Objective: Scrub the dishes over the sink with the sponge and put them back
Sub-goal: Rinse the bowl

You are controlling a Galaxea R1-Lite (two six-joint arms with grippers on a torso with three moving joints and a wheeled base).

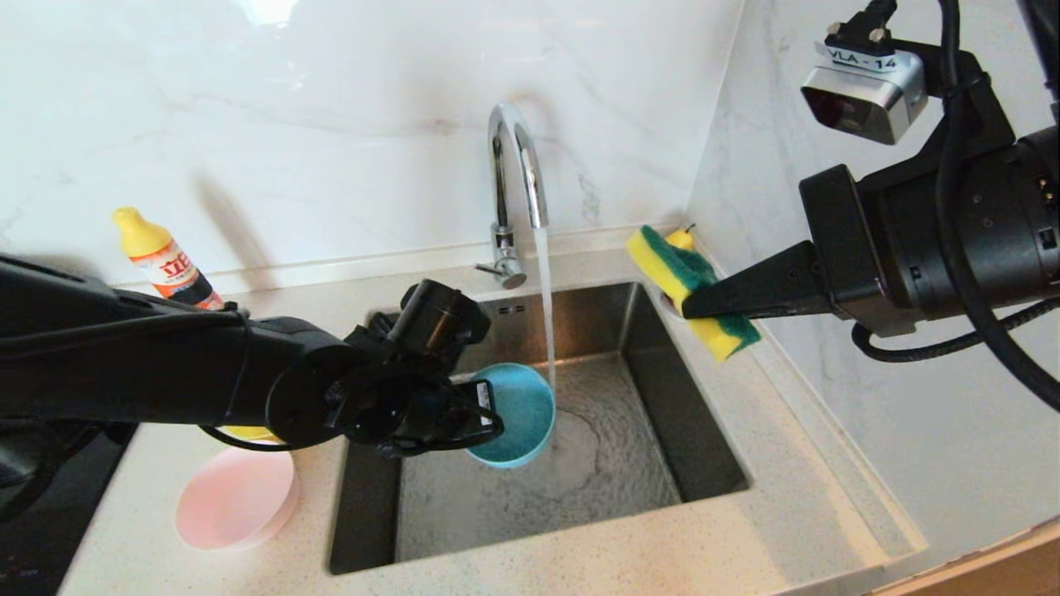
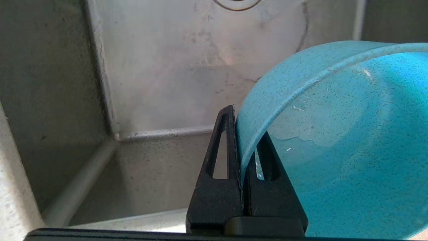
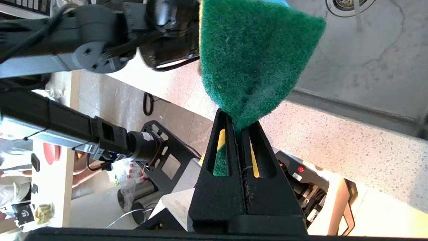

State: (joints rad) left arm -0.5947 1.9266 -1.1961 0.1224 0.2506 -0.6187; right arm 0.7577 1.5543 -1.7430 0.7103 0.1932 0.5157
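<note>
Over the left half of the sink (image 1: 704, 463), my left gripper (image 1: 490, 418) is shut on the rim of the teal-blue bowl (image 1: 520, 411), which is held open side up, slightly tilted, next to the falling water. From the left wrist, the fingers pinch the bowl (image 2: 334, 140) wall at my left gripper (image 2: 245, 129). Above the sink's right rim, my right gripper (image 1: 689, 308) is shut on the sponge (image 1: 683, 273); its green face (image 3: 254, 57) fills the view ahead of my right gripper (image 3: 238, 122). On the counter to the left lies the pink bowl (image 1: 236, 497). The yellow bowl (image 1: 248, 432) is mostly hidden behind my left arm.
The chrome faucet (image 1: 513, 165) runs a stream of water (image 1: 546, 314) into the basin. An orange dish-soap bottle (image 1: 161, 261) with a yellow cap stands at the back left against the marble wall. A dark cooktop (image 1: 41, 530) lies at the far left.
</note>
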